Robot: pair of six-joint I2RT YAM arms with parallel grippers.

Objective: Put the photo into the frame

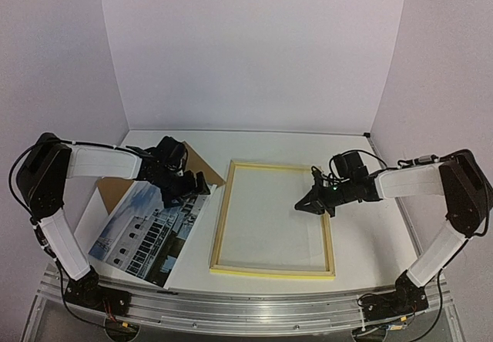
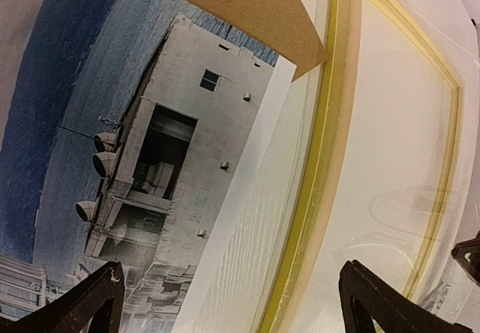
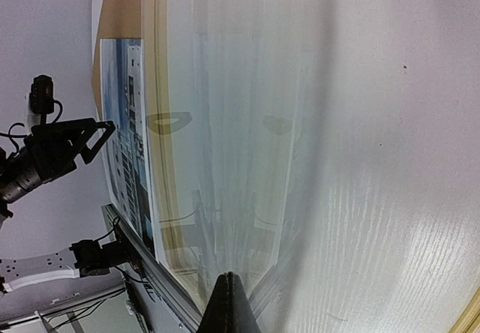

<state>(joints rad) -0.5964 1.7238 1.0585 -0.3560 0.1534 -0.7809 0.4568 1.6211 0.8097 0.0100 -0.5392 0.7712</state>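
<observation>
The photo (image 1: 146, 234), a print of a white building under blue sky, lies flat at the left, partly on a brown backing board (image 1: 115, 190). To its right the yellow-bordered frame (image 1: 221, 219) lies flat on the table. My left gripper (image 1: 189, 190) hovers open over the photo's right edge. In the left wrist view its fingers straddle the photo (image 2: 150, 145) and the frame's yellow rail (image 2: 322, 160). Over the frame's inside, my right gripper (image 1: 300, 205) is shut on a clear sheet (image 3: 247, 123), which tapers to its fingertips (image 3: 229, 280).
The brown backing board (image 2: 240, 3) sticks out beyond the photo's far corner, close to the frame. White walls enclose the table on three sides. A metal rail (image 1: 231, 311) runs along the near edge by the arm bases.
</observation>
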